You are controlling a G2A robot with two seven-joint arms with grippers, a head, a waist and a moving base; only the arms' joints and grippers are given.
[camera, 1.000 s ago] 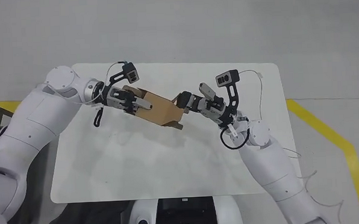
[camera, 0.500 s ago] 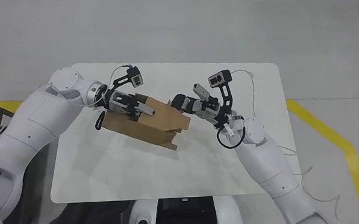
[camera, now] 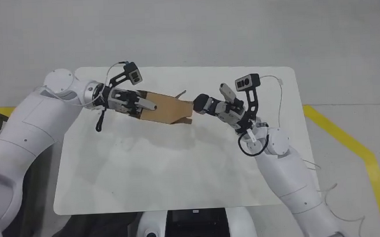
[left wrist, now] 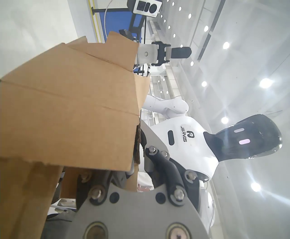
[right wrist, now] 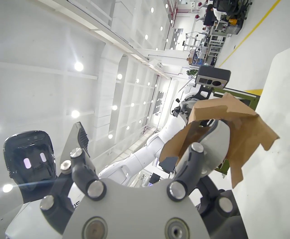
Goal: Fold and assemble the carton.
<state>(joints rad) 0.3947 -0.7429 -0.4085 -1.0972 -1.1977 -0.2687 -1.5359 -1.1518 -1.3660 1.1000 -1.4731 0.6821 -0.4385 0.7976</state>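
Top view first: where is the carton (camera: 167,108)?

Over the white table (camera: 148,184), toward 12 o'clock from the tabletop's middle, stretched between the two arms. It is held clear of the surface.

What is it made of?

Plain brown corrugated cardboard, creased into flat panels, with loose flaps and ragged edges at the ends. It is a half-formed sleeve, open at the end facing the right arm.

Anything inside?

Nothing that can be seen. One finger (right wrist: 215,138) of the right gripper (camera: 202,105), a rounded white one, is just outside the carton's 3 o'clock end.

So does that gripper have hold of it?

No. Its jaws stand wide apart. The other finger (right wrist: 79,135), with a ribbed pad, is out in the air, clamping nothing.

And the left gripper (camera: 145,104)?

At the carton's 9 o'clock end. The left wrist view shows a grey finger (left wrist: 154,144) pressed against the cut edge of a panel, the cardboard covering its partner. From above, a finger lies on the upper panel. It is closed on that wall.
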